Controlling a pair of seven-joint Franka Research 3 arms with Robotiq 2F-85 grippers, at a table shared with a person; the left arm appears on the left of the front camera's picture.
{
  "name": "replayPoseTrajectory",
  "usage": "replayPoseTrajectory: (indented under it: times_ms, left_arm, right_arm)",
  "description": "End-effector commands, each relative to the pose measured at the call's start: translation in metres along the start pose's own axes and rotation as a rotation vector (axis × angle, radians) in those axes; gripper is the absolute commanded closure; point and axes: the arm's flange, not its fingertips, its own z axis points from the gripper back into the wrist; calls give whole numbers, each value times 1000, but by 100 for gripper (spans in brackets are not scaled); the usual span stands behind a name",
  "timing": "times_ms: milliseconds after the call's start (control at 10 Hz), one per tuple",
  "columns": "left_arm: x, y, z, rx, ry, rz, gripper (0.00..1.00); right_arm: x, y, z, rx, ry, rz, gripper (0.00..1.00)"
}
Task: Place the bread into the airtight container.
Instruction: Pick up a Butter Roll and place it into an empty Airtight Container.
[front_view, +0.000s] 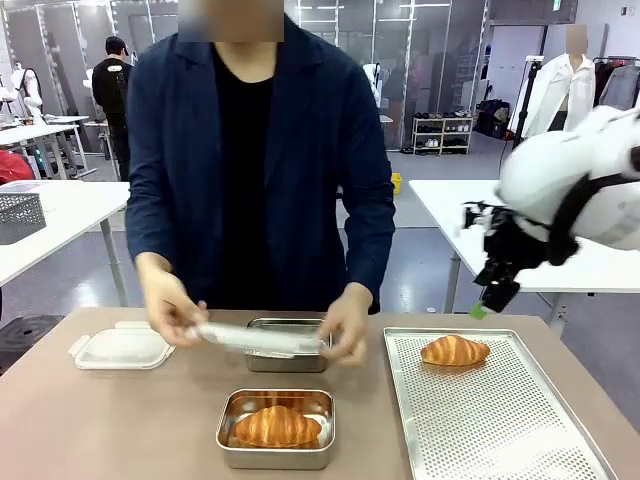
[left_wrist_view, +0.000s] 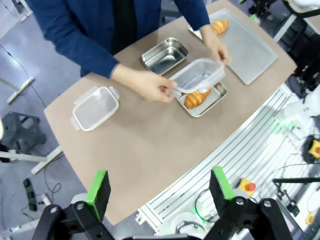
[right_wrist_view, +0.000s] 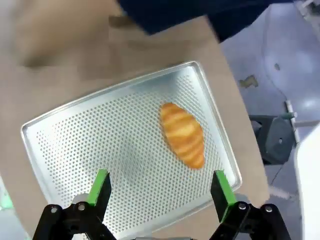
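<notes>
A person (front_view: 250, 150) holds a clear lid (front_view: 258, 338) over the near container (front_view: 275, 458) (croissant (front_view: 277, 426) inside), which sits open.

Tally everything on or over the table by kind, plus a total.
Golden-brown croissants: 2
Rectangular stainless-steel containers: 2
Clear plastic lids: 2
Perforated metal tray: 1
Total: 7
</notes>
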Motion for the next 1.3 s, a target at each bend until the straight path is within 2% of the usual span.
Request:
replayPoseTrajectory:
  times_ms: [0,100,200,300,400,500,600,700,1200]
  left_arm:
    - [1,0,2,2,2,-15,0]
    - [1,0,2,2,2,-15,0]
    - [1,0,2,2,2,-15,0]
    - [1,0,2,2,2,-15,0]
    - [1,0,2,2,2,-15,0]
    - [1,0,2,2,2,-15,0]
    - [1,0,2,2,2,-15,0]
    - [1,0,2,2,2,-15,0]
    - [1,0,2,2,2,-15,0]
  right_arm:
    - [-128,1,61,-37,-249,-169,0]
    - [-180,7,72,-98,-246,-291,0]
    - [-229,20,81,-125,-310,-372,0]
    - [-266,29,80,-134,-363,-449,0]
    - [-287,40,71,-128,-345,-503,0]
    - [-301,48,62,-128,-368,-530,0]
    - [-309,50,52,-74,-367,-615,0]
    - [-311,53,85,-138,-337,-544,0]
    - [-311,53,85,-138,-337,-544,0]
